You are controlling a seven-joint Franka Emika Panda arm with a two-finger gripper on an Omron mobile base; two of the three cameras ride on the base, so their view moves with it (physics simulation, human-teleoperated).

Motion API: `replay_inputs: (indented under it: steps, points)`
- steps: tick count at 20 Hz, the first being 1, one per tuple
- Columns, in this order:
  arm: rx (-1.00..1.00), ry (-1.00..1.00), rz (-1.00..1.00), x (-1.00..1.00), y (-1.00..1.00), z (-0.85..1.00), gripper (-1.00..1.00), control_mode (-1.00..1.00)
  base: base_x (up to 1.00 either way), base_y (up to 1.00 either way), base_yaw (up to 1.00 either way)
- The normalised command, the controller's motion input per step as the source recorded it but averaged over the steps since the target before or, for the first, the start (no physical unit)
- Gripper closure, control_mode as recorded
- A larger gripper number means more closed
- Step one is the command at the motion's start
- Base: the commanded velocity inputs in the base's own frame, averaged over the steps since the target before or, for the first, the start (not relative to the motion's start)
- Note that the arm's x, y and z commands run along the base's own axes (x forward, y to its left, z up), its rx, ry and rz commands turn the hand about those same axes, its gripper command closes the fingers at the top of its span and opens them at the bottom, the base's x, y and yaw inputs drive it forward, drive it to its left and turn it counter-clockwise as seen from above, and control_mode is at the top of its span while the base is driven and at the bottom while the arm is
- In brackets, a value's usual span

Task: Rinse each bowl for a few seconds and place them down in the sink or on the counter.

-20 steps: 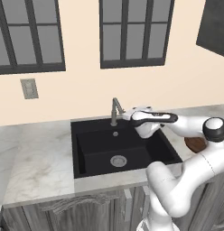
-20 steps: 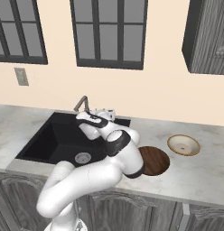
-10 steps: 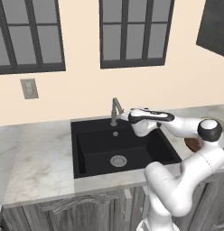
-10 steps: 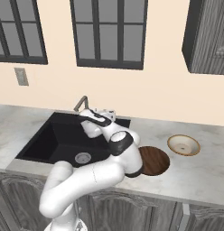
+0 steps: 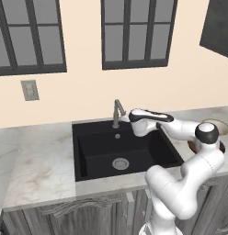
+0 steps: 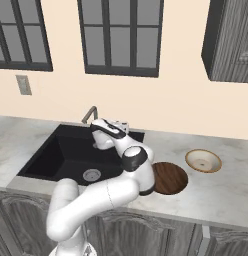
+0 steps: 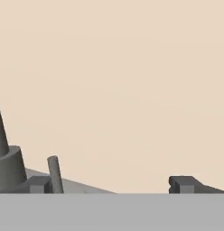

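The dark brown bowl [image 6: 169, 178] lies upright on the counter [image 6: 231, 195] just right of the sink [image 6: 61, 150]. The tan-rimmed bowl [image 6: 203, 160] sits further right; in the left base view its rim [image 5: 216, 123] peeks out behind my arm. My gripper [image 5: 131, 120] [image 6: 99, 127] hovers over the sink's back right part, level with the tap [image 5: 117, 111] and close to its right side. In the hand view my gripper [image 7: 110, 185] is open and holds nothing, with the tap's base [image 7: 8, 168] and its thin lever [image 7: 54, 174] at the lower left against the beige wall.
The black basin has a round silver drain [image 5: 120, 163]. Marble counter [image 5: 37, 165] stretches left of the sink. Windows and a wall switch [image 5: 29, 90] are on the wall behind. A dark cabinet [image 6: 231, 40] hangs at the upper right.
My arm has reached left along the back of the sink, bringing the open gripper closer to the tap. The bowls have not moved.
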Motion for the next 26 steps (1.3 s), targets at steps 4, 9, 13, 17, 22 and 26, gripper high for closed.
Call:
replay_inputs:
  steps: [4, 9, 13, 17, 22, 26]
  points:
    - [0.01, 0.0, 0.0, 0.29, 0.0, -0.11, -1.0, -1.0, 0.0, 0.0, 0.0]
    - [0.01, 0.0, 0.0, 0.26, 0.0, -0.11, -1.0, -1.0, 0.0, 0.0, 0.0]
    - [0.01, 0.0, 0.0, 0.27, 0.0, -0.12, -1.0, -1.0, 0.0, 0.0, 0.0]
    - [0.02, 0.0, 0.0, 0.22, -0.01, -0.11, 1.0, -1.0, 0.0, 0.0, 0.0]
    - [0.03, 0.0, 0.0, 0.05, -0.11, -0.09, 1.0, -1.0, 0.0, 0.0, 0.0]
    - [0.04, 0.0, 0.0, 0.0, -0.31, -0.06, 1.0, -1.0, 0.0, 0.0, 0.0]
